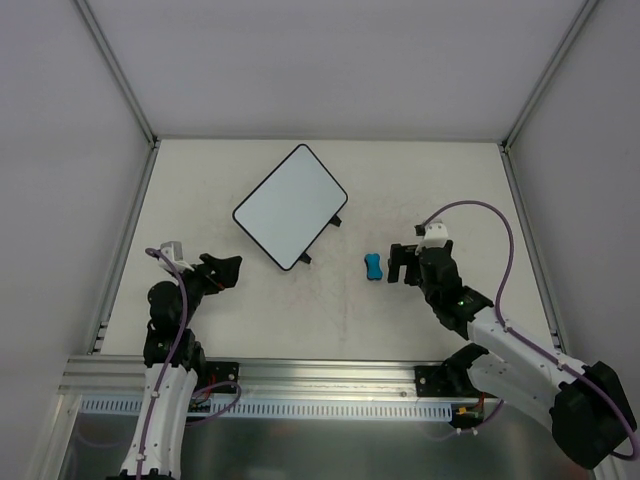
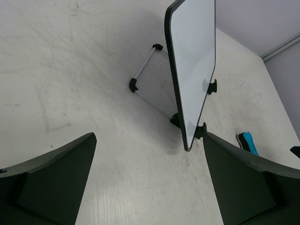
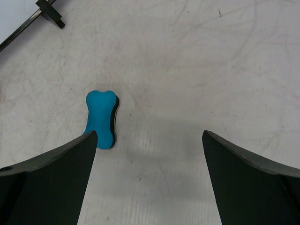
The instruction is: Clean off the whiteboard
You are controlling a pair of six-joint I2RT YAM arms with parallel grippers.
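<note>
Whiteboard (image 1: 289,206): you see it propped on its wire stand mid-counter, its glossy white face showing no marks in any view.
Progress: you can't settle this; a clean board fits a finished wipe or one never written on.
Eraser (image 3: 101,119): a blue bone-shaped block with a dark felt underside, lying flat on the counter (image 1: 330,320), just beside your right claw.
Right claw (image 1: 402,263): spread wide, holding nothing.
Left claw (image 1: 226,272): spread too, empty, facing the board.
Counter surface: matte, off-white, scuffed.
</note>
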